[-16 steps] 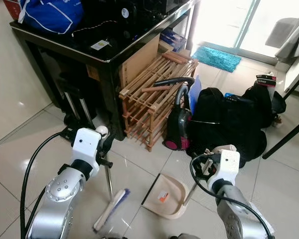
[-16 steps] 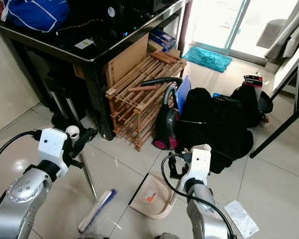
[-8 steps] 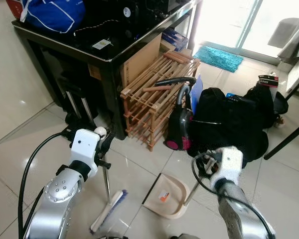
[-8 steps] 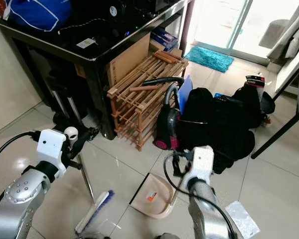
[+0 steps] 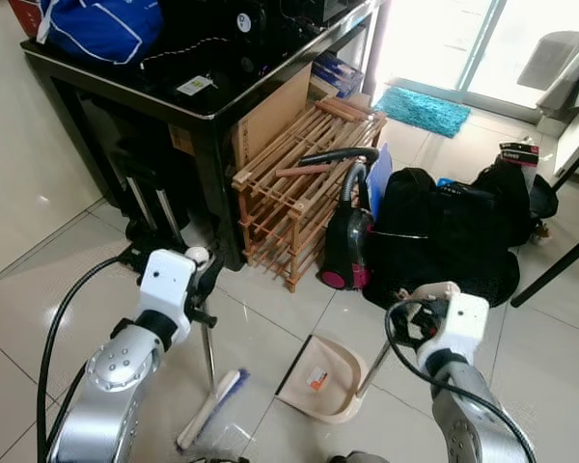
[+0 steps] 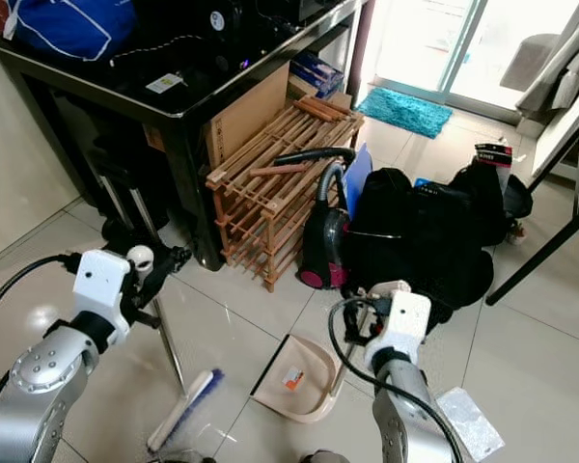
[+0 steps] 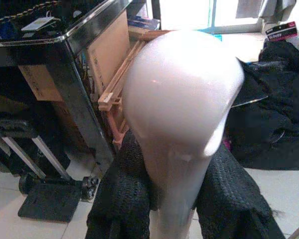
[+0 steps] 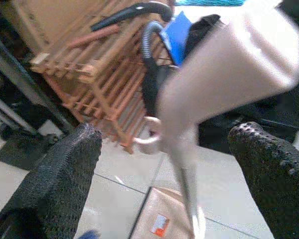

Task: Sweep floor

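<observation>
1. The left gripper [image 7: 172, 199] is closed tight on the white rounded top of the long-handled broom [image 5: 210, 371], with a black finger [image 7: 122, 194] pressing on each side.
2. The broom's thin metal pole stands almost straight up, and its white and blue brush head [image 5: 215, 407] rests on the shiny white tile floor [image 5: 39, 289].
3. The right gripper [image 8: 164, 164] is wide open around the beige handle of the beige plastic dustpan [image 5: 318, 378]; its two black fingers [image 8: 65, 174] sit well apart and do not touch the handle.
4. The dustpan's scoop lies flat on the floor, just beside the brush head.
5. Behind them stand a wooden slatted rack [image 5: 294, 183], a pink and black vacuum cleaner [image 5: 345, 251] and a big black bag [image 5: 444, 241].
6. The rack leans against a black glossy table [image 5: 174, 106].
</observation>
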Tool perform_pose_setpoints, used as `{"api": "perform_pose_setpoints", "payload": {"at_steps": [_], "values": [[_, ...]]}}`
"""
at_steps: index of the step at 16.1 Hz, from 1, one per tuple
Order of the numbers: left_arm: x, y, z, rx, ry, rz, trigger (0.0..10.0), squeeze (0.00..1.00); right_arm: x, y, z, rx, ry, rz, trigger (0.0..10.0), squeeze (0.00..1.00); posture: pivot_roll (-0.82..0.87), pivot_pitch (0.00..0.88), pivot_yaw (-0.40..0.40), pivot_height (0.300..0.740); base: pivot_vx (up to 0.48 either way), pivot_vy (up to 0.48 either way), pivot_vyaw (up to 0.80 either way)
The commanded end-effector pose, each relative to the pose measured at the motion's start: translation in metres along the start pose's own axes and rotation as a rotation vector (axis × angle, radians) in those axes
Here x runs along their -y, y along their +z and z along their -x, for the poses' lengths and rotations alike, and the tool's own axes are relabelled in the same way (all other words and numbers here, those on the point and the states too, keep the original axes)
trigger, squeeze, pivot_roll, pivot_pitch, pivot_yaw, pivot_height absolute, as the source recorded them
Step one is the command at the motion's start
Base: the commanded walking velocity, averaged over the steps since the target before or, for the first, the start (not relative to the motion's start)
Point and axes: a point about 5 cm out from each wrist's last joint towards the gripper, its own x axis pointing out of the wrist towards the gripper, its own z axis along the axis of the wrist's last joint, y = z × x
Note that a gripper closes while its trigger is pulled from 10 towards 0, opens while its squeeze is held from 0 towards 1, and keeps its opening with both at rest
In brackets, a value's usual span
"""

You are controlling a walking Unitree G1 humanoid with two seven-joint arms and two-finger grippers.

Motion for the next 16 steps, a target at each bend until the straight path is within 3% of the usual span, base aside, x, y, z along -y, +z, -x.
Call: {"api": "perform_pose_setpoints", "payload": {"at_steps": [1,6,13,16], "values": [[-0.002,0.004,-0.001,0.016,-0.004,-0.007,10.0,0.00,-0.005,-0.002,-0.002,-0.013,0.034,0.001,10.0,0.00,0.05,0.074,0.030,0.740,0.000,0.000,0.00],[-0.004,0.004,-0.001,0.016,0.002,-0.009,10.0,0.00,-0.003,0.003,-0.012,0.034,-0.023,0.021,10.0,0.00,0.05,0.078,0.036,0.740,0.000,0.000,0.00],[-0.005,0.006,-0.003,0.021,-0.010,-0.019,10.0,0.00,-0.005,-0.012,-0.027,0.039,-0.009,0.016,10.0,0.00,0.07,0.077,0.037,0.740,0.000,0.000,0.00],[-0.007,0.006,0.000,0.022,-0.002,-0.020,10.0,0.00,-0.002,-0.010,-0.027,0.112,-0.037,-0.014,10.0,0.00,0.07,0.073,0.039,0.740,0.000,0.000,0.00]]}}
